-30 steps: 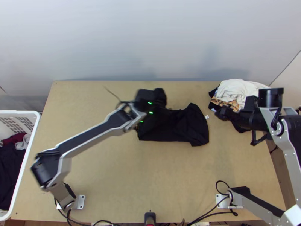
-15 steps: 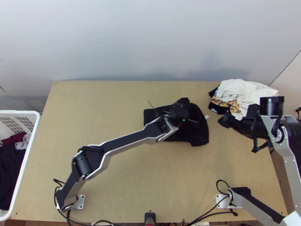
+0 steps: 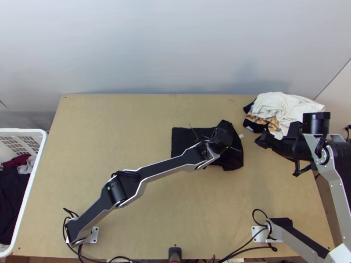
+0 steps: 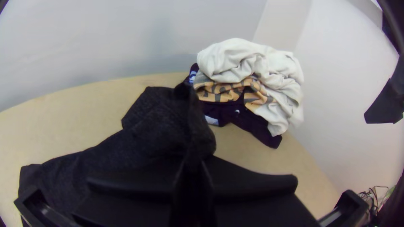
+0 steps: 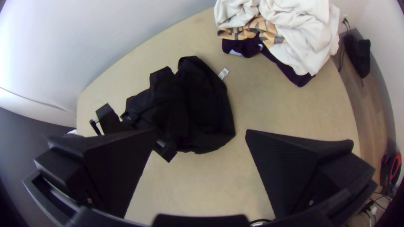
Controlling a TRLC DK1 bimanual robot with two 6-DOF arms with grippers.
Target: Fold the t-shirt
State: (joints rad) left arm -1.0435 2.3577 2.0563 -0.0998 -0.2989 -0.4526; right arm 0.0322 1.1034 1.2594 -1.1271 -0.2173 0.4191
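I see a black T-shirt [image 3: 186, 136] around my left pincer [image 3: 221, 137], and beyond it white cloth [image 3: 285, 109] and dark-on-orange patterned cloth [image 3: 273, 124].

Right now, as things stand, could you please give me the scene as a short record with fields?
surface: light wooden table
garment: black t-shirt, one end flat, the other bunched
label: small white tag at the bunched end
left gripper: at the bunched part, jaws shut on the cloth
right gripper: above the table, beside the t-shirt, jaws wide apart
clothes pile: far right of the table, white cloth over patterned and dark pieces
basket: white, at the left edge, holding dark, red and light clothes
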